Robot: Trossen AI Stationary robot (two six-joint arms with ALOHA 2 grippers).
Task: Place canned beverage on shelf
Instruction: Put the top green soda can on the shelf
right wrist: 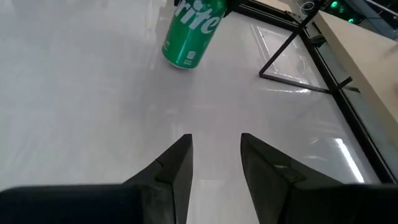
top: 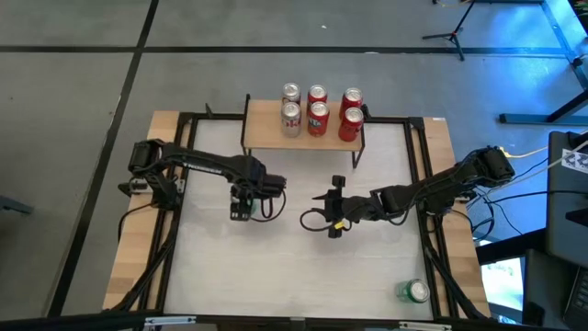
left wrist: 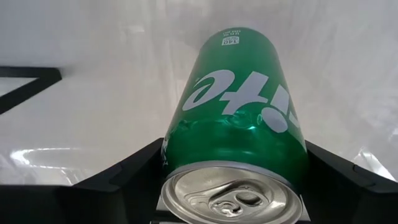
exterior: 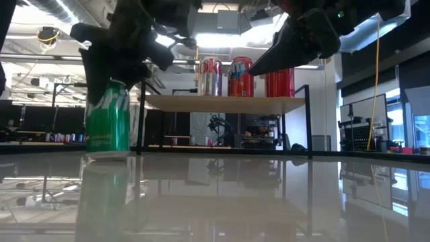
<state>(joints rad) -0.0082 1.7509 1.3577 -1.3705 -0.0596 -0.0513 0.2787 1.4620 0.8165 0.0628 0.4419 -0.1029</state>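
Observation:
A green canned beverage (left wrist: 239, 106) stands upright on the white tabletop at mid left, also in the low view (exterior: 107, 121). My left gripper (left wrist: 233, 146) comes down over it and is shut on it; in the high view (top: 241, 210) the gripper hides the can. My right gripper (right wrist: 216, 140) hovers open over the table's middle (top: 333, 221), with nothing between its fingers. The shelf (top: 303, 140), a light wood top on thin black legs, stands at the far edge. Several red and silver cans (exterior: 238, 75) stand on the shelf. My left gripper pinches the green can's upper side wall (left wrist: 177, 146), just below the rim, between its two fingers (left wrist: 124, 180), one on each side. The fingers come from above, pointing down along the can. The can stays upright, with its base (exterior: 107, 153) at the tabletop; whether it bears on the table I cannot tell.
A second green can (top: 413, 291) sits near the table's near right corner. The black frame (top: 427, 184) runs along the table's edges. Open tabletop lies between both grippers and the shelf's legs (top: 356, 158).

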